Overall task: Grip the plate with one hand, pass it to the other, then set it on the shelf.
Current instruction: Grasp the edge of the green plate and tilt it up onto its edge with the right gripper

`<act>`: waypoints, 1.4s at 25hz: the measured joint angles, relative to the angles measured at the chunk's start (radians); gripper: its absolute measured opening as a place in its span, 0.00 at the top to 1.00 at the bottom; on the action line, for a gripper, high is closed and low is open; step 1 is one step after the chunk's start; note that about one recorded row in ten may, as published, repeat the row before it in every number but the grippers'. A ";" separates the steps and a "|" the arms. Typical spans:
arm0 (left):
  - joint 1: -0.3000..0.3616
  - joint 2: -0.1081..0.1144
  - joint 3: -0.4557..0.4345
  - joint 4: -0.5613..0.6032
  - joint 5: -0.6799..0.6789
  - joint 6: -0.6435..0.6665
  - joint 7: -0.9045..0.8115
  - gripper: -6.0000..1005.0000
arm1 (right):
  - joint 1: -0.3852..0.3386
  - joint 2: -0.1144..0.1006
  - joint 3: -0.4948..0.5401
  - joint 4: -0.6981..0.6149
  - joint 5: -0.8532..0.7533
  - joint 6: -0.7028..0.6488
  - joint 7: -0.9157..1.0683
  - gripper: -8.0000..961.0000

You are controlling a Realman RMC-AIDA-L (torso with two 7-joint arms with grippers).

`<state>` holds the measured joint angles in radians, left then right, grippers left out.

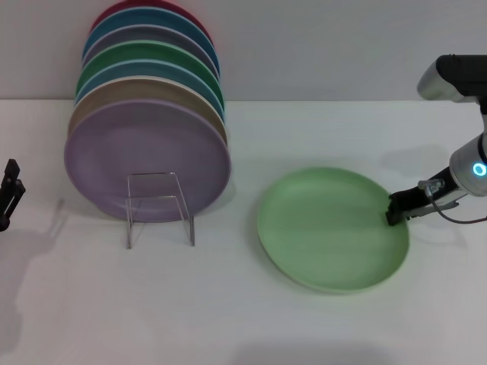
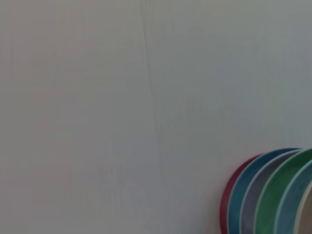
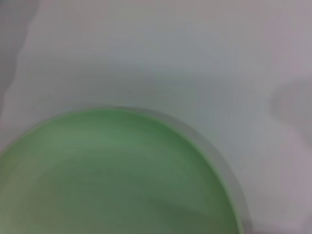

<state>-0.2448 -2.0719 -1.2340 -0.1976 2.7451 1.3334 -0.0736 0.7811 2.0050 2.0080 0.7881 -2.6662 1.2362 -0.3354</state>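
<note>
Pale mint-green round plate (image 1: 332, 228) lies flat on the white bench (image 1: 228, 319), right black tool (image 1: 397, 208) at its right rim, grip unclear, right of the metal wire rack (image 1: 159, 208).

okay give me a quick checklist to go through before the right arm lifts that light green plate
1. Right gripper at the rim of the plate: ok, its tip meets the rim on the robot's right side.
2. Grip closed on the rim: cannot tell, the fingers are not clear.
3. Plate lying flat on the table, nothing on it: ok.
4. Left gripper placed for the handover: not ok, it sits at the far left edge, away from the plate.
5. Shelf free for another plate: cannot tell, a lilac plate leans right behind its frame.
</note>
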 joint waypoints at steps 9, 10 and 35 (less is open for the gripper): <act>0.004 -0.001 0.001 0.003 0.001 0.001 0.000 0.24 | -0.016 0.007 -0.036 0.048 0.011 0.010 -0.019 0.91; 0.005 -0.002 0.001 0.003 0.001 0.001 0.000 0.24 | -0.022 0.009 -0.035 0.063 0.011 0.014 -0.022 0.91; 0.010 0.004 0.033 -0.057 0.004 0.054 -0.026 0.25 | -0.336 0.073 -0.036 0.539 0.336 0.015 -0.237 0.97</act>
<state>-0.2346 -2.0675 -1.2010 -0.2546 2.7495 1.3878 -0.0998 0.4447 2.0778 1.9718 1.3270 -2.3300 1.2507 -0.5729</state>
